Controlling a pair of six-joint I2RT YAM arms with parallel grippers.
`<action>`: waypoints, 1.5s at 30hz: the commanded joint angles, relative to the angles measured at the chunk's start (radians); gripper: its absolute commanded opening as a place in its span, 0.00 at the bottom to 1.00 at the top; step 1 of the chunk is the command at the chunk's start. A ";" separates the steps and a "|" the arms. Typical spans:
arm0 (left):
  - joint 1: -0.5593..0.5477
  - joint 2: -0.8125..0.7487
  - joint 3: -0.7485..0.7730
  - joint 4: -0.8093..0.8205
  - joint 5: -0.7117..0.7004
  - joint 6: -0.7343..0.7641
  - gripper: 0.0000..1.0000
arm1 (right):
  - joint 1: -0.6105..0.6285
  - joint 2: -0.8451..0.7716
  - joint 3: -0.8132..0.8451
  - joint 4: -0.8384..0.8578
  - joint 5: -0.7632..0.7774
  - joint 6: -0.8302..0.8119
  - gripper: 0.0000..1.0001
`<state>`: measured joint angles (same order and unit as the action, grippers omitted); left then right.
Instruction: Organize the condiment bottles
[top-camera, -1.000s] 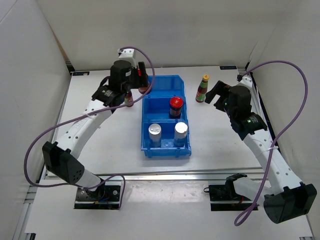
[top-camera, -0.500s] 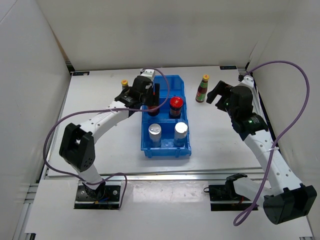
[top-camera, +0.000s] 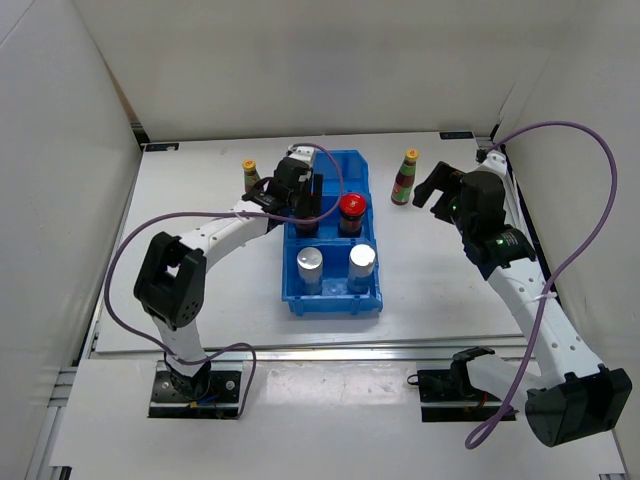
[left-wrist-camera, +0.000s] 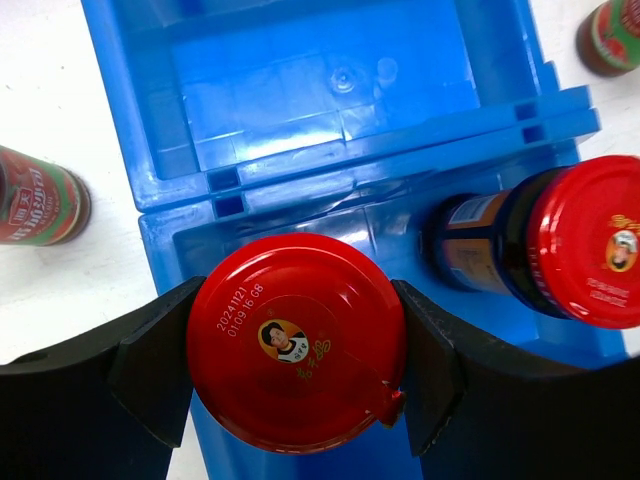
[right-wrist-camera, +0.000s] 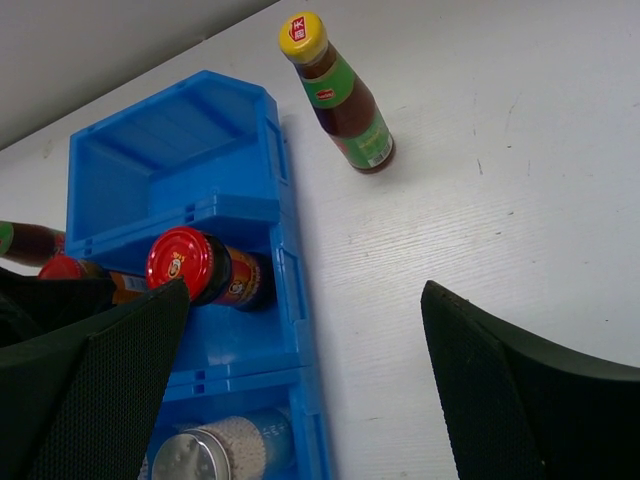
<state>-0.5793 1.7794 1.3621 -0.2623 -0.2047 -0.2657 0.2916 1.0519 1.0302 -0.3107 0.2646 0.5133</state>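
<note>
I see the tabletop from above, with the blue bin at its middle and two silver cylinders in the bin's near compartment. The left end effector hides its load in that view. Only the left wrist camera shows the pads pinching a red-lidded jar over the middle compartment, beside the second jar. The right end effector hangs spread and empty near one slim bottle right of the bin. The other bottle stands to the bin's left.

Left wrist view crops a slim bottle — and a second bottle top-right.
</note>
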 joint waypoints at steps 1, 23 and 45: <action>-0.002 -0.043 0.017 0.075 -0.024 0.005 0.28 | -0.005 -0.001 -0.005 0.042 -0.007 -0.010 1.00; -0.002 -0.070 0.077 -0.029 -0.087 0.017 1.00 | -0.005 -0.030 0.033 -0.018 0.004 -0.010 1.00; 0.147 -1.115 -0.669 0.103 -0.469 0.218 0.11 | -0.005 0.082 0.119 -0.117 -0.061 -0.030 0.00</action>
<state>-0.4549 0.7040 0.7238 -0.1944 -0.6285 -0.0689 0.2897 1.1198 1.1065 -0.4129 0.2333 0.4835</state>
